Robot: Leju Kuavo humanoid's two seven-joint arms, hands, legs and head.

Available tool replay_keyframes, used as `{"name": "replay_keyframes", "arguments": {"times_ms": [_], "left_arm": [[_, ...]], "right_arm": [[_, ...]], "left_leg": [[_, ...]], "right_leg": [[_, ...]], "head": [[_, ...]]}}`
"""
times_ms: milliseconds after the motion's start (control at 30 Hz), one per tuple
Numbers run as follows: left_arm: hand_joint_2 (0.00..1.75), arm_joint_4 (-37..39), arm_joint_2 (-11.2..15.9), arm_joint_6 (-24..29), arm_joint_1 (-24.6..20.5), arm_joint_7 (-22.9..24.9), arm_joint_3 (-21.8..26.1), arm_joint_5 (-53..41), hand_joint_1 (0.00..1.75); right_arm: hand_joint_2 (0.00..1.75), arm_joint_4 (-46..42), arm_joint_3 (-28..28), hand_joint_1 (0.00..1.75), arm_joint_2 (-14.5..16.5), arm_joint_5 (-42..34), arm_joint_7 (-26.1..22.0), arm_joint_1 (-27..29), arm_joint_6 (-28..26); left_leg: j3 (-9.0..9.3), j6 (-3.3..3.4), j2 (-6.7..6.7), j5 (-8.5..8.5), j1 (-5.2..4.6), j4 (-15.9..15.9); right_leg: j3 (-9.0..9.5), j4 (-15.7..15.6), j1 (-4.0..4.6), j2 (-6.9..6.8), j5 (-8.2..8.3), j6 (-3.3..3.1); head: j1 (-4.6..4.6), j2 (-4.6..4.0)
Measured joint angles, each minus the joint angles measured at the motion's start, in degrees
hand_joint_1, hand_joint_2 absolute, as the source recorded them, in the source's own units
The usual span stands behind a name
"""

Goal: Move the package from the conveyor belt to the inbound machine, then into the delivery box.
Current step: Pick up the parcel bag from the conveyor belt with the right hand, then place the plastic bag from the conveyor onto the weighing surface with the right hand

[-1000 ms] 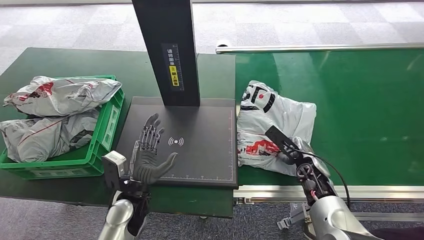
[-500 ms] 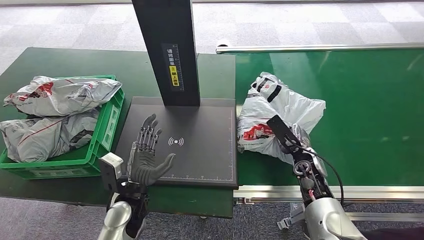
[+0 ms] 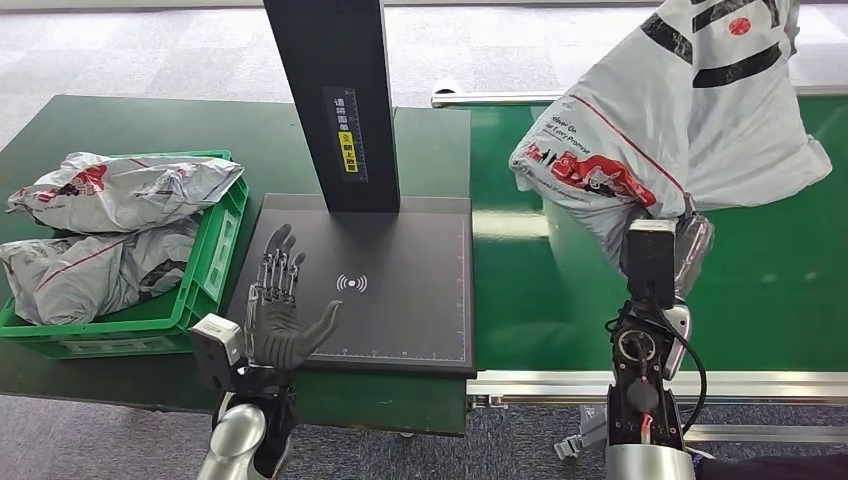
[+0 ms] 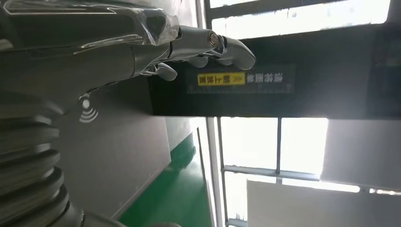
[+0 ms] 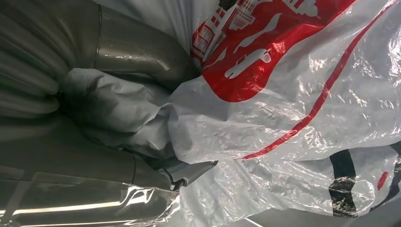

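Two hands | left hand [image 3: 278, 318] empty, fingers spread, over near edge of scanner plate [image 3: 420, 270] | right hand [image 3: 672, 262] grips white courier bag [image 3: 668, 130] by its lower folds, raised clear above conveyor belt [image 3: 770, 260] | advice: carry leftward, lower flat onto plate's centre mark, clear of black post [image 3: 332, 100] | green crate [image 3: 215, 250] beyond, already holding bags

My left hand [image 4: 142, 52] stretches out, fingers [image 4: 227, 45] apart and holding nothing, above the dark scanner plate [image 4: 118, 156] with its white wireless mark [image 4: 86, 109], before the black post [image 4: 283, 80] bearing a yellow label [image 4: 221, 79].
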Motion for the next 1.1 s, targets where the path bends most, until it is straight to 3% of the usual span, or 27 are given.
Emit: {"name": "replay_keyframes", "arguments": {"times_ms": [67,167,267,467,767,1100], "left_arm": [[1.75,0.0,-0.1,3.9,-0.4,-1.7,0.0,-0.5,0.0],[1.75,0.0,-0.3,7.8,-1.3,-3.7,0.2,0.8,0.0],[1.75,0.1,-0.3,8.8,-1.9,-4.5,0.3,2.1,0.0],[1.75,0.6,0.0,9.3,-2.4,-5.3,0.3,3.2,0.0],[1.75,2.2,0.7,8.5,-3.7,-4.5,0.0,3.7,0.0],[1.75,3.4,1.0,8.3,-4.5,-3.8,-0.6,4.0,0.0]], "right_arm": [[1.75,-2.4,2.2,1.75,0.1,0.5,-0.2,0.9,1.9],[1.75,-3.5,6.8,1.75,0.1,-0.2,-0.3,1.2,10.4],[1.75,-2.8,11.7,1.75,0.0,0.6,-0.4,1.2,17.6],[1.75,2.1,19.9,1.75,-1.0,6.2,1.1,0.1,26.9],[1.75,17.0,28.6,1.75,-2.4,10.9,5.1,-5.1,33.6],[1.75,23.6,32.9,1.75,-3.5,7.6,1.9,-7.4,39.9]], "left_leg": [[0.01,0.0,0.02,0.0,0.01,0.0],[0.02,-0.01,0.04,0.01,0.02,0.0],[0.02,-0.01,0.0,0.02,0.02,0.0],[-0.02,-0.01,0.0,0.01,0.01,0.0],[0.01,-0.01,-0.02,0.02,0.02,0.0],[0.01,-0.01,0.01,0.01,0.02,0.0]], "right_leg": [[0.0,0.0,0.01,0.01,0.0,0.0],[0.01,0.0,0.02,0.02,0.0,-0.01],[0.01,0.0,0.03,0.01,0.0,-0.01],[0.0,0.0,0.02,0.01,0.0,0.0],[0.01,0.0,0.02,0.0,0.0,0.0],[0.0,0.0,0.02,0.01,0.0,0.0]], "head": [[0.0,-0.01],[0.01,-0.01],[0.01,0.0],[0.01,-0.01],[0.01,-0.01],[0.01,-0.01]]}}
